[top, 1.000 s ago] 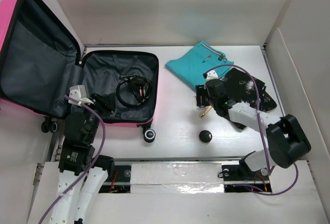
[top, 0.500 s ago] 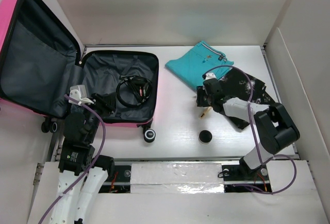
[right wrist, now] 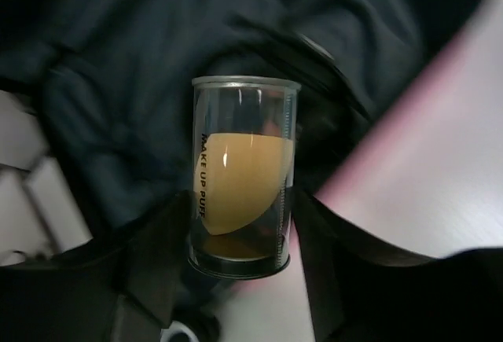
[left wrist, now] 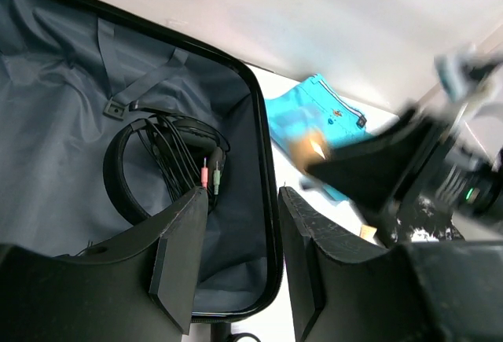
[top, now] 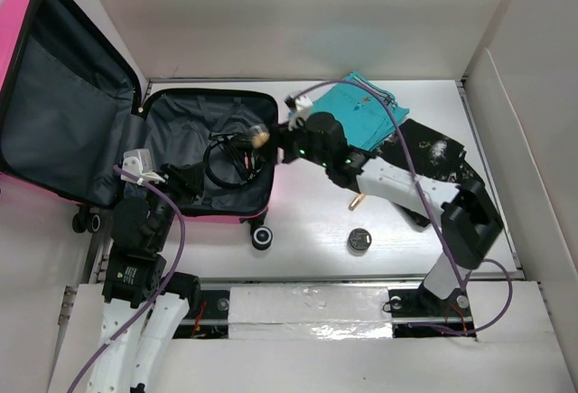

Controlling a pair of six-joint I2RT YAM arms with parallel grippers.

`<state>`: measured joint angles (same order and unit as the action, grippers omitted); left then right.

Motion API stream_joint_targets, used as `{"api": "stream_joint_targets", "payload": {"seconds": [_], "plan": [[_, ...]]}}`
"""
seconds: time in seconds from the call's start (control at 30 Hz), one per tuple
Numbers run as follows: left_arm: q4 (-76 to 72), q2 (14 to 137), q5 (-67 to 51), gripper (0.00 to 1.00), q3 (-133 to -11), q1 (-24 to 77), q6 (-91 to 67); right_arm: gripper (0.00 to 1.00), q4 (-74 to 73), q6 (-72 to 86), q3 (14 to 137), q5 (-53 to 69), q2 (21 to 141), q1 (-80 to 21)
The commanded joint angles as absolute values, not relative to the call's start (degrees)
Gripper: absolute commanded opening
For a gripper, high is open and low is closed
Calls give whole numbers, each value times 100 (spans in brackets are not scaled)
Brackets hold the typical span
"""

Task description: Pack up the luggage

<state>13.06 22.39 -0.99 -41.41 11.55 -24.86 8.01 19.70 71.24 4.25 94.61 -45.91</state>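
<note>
White table (top: 312, 226) underneath; my right gripper (right wrist: 236, 240) pinches a puff case (right wrist: 240, 173), luggage (top: 181, 120) just below it; my left gripper (left wrist: 240, 255) stands spread, empty.

This is a robotics lab test cell. Plain white panels (top: 298, 14) enclose the white desk (top: 307, 221) beyond and beside the right pincer (top: 266, 137). A purple cable (top: 346, 82) loops behind it, and a base rail (top: 307, 279) lies nearer.
</note>
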Motion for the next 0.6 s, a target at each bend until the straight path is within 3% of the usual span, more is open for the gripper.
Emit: {"api": "stream_joint_targets", "payload": {"seconds": [0.0,0.03,0.1,0.27,0.37,0.4,0.5,0.57], "plan": [[1011,2224,-132,39,-4228,1178,-2417,82,2098,2723,8224,1824,9922,-4746],[1028,2224,-123,39,-4236,1178,-2417,89,2283,2907,8287,1959,9984,-4659],[1046,2189,-106,39,-4236,1178,-2417,93,2513,3190,8158,2143,10002,-4518],[1046,2162,-132,39,-4245,1178,-2408,95,2593,2989,6779,1864,9397,-4106],[1046,2153,-167,39,-4245,1178,-2408,77,2427,2770,5654,1320,8703,-3921],[1046,2162,-150,39,-4245,1178,-2408,55,2295,2708,5399,744,8501,-3842],[1046,2153,-167,39,-4245,1178,-2408,22,1496,2733,4502,-810,7736,-3649],[1046,2145,-158,39,-4245,1178,-2408,21,1038,2882,3939,-1325,7296,-3473]]}}
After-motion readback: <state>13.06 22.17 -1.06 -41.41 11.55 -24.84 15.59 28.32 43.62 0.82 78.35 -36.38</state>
